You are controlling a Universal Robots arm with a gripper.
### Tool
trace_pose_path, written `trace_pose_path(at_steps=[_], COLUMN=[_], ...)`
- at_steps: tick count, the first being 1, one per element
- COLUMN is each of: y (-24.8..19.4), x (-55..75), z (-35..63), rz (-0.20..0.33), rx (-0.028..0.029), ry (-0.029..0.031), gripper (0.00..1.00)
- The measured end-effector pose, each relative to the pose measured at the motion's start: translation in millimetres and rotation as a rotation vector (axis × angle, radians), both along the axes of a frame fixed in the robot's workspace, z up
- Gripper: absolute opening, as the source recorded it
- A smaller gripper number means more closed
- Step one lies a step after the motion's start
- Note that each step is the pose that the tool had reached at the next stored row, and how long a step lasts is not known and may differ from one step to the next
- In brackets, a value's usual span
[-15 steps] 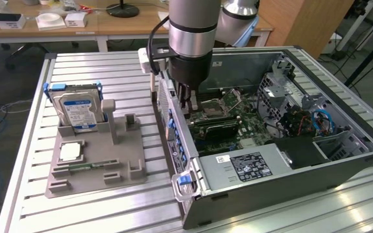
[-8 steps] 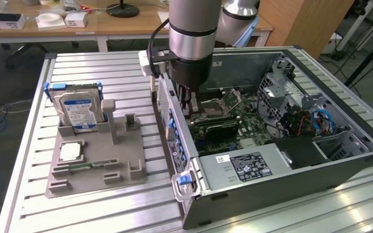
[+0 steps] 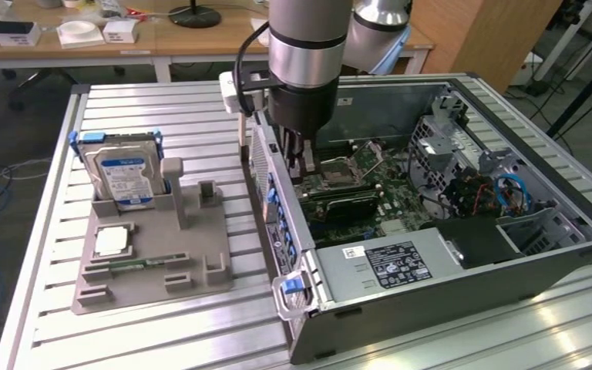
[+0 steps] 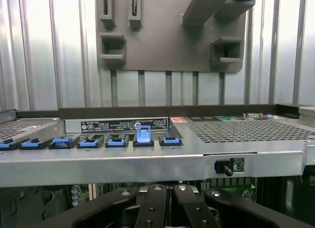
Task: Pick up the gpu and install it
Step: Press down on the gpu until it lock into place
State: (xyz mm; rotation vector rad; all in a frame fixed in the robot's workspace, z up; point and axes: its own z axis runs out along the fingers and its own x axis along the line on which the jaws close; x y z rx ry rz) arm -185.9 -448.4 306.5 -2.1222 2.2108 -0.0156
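Silver-grey arm, black gripper (black cable alongside).

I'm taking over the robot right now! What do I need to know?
Hand: shut, nothing seen between its fingers, low inside the open computer case, just above the motherboard.
Gpu: the dark card on the board beside the hand, apparently in its slot.
Done: the gpu is off the grey holder, where the hard drive stands.
Left: I cannot tell whether the card is fully seated.

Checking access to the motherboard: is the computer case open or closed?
Open: the computer case lies with its side panel off, motherboard exposed.
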Motion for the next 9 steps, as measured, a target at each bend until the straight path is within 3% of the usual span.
trace_pose_path(at_steps=[9], y=[-0.5], x=[0.0], z=[-0.8], rz=[0.0], rx=[-0.0001], ry=[0.0001], gripper=[0.11])
